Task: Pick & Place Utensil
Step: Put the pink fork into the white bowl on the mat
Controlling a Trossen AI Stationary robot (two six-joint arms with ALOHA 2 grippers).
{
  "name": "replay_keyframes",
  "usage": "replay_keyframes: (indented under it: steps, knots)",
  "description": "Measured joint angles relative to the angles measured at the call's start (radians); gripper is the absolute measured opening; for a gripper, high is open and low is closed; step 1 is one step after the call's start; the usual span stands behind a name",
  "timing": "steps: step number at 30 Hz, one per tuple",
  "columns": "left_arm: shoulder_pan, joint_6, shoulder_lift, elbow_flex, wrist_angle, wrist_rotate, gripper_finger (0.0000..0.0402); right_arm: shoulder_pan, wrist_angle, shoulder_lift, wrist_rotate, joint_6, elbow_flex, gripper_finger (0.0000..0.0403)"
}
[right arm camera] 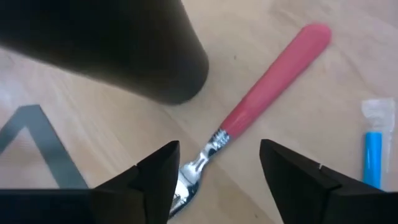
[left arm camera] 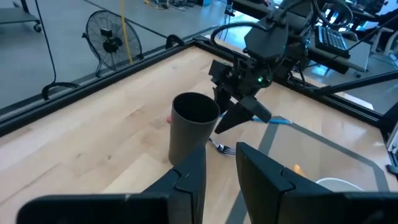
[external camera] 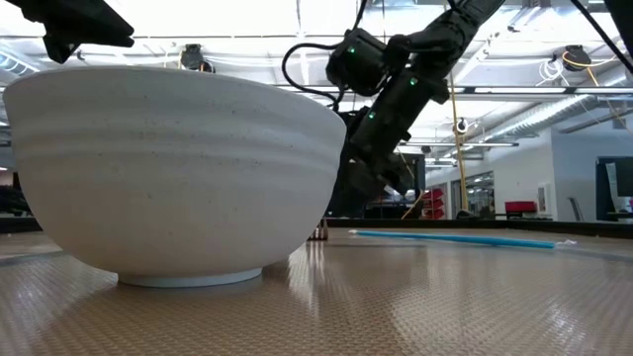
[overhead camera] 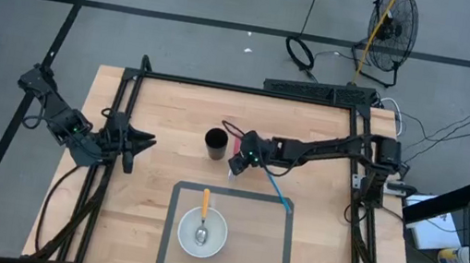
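A utensil with a red handle (right arm camera: pixel 277 71) and a metal head (right arm camera: pixel 189 177) lies flat on the wooden table beside a black cup (overhead camera: pixel 215 144). My right gripper (right arm camera: pixel 217 180) hangs open just above it, slanting down. Its two fingers stand on either side of the metal end, and I see no touch. In the left wrist view the same metal end (left arm camera: pixel 221 148) shows by the cup (left arm camera: pixel 193 127). My left gripper (overhead camera: pixel 142 141) waits at the table's left, its fingers (left arm camera: pixel 193 174) a little apart with nothing between them.
A white bowl (overhead camera: pixel 202 232) holding an orange-handled spoon (overhead camera: pixel 205 203) stands inside a grey taped rectangle (overhead camera: pixel 288 242) near the front edge. A thin blue stick (overhead camera: pixel 277 190) lies on the table right of my right gripper. Black frame rails (overhead camera: pixel 241 89) border the table.
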Motion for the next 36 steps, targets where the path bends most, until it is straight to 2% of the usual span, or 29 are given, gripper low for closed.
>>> replay_keyframes:
  steps: [6,19,25,36]
  knots:
    - [0.000,0.001,0.000,0.000,0.000,-0.009,0.0090,0.003,-0.011,0.000,0.041,-0.005,0.000,0.0221]
    - [0.000,0.003,0.000,0.000,0.000,-0.024,0.0090,0.044,0.038,0.053,0.016,0.033,-0.001,0.0212]
    - [0.000,0.009,0.000,0.000,0.000,-0.024,0.0090,0.059,0.036,0.051,0.097,0.048,0.000,0.0212]
    - [0.000,0.014,0.000,0.000,-0.001,-0.024,0.0090,0.089,0.057,0.070,0.092,0.074,0.000,0.0212]
